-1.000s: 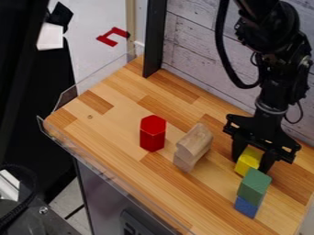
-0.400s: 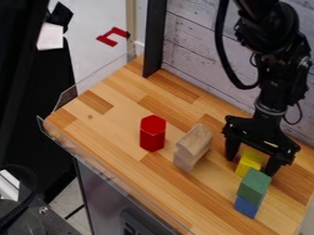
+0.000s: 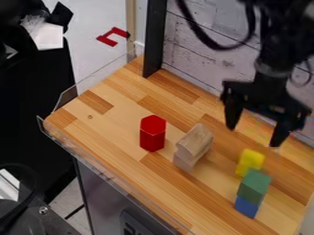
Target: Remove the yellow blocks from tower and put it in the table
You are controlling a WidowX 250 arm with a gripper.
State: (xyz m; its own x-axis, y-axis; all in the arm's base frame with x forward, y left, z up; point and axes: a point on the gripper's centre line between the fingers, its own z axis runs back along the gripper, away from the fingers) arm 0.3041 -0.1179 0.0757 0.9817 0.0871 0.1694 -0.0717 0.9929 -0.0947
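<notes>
Yellow block (image 3: 250, 161) — just behind the green block (image 3: 255, 183) — lies below the hand (image 3: 253, 137), which hangs open and empty.

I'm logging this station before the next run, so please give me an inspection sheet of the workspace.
Surface: wooden tabletop, one small dark spot; transparent guard along its edge.
Job's things: yellow block on the table, just behind the green block, which sits on the blue block; whether yellow and green touch, cannot tell.
Clutter: upright red hexagonal block; bare-wood pieces, one atop another.
Gripper: raised behind the yellow block, fingers apart, nothing held.
Cables: black cable looping beside the arm, away from the blocks.
Surroundings: plank wall, black post.
</notes>
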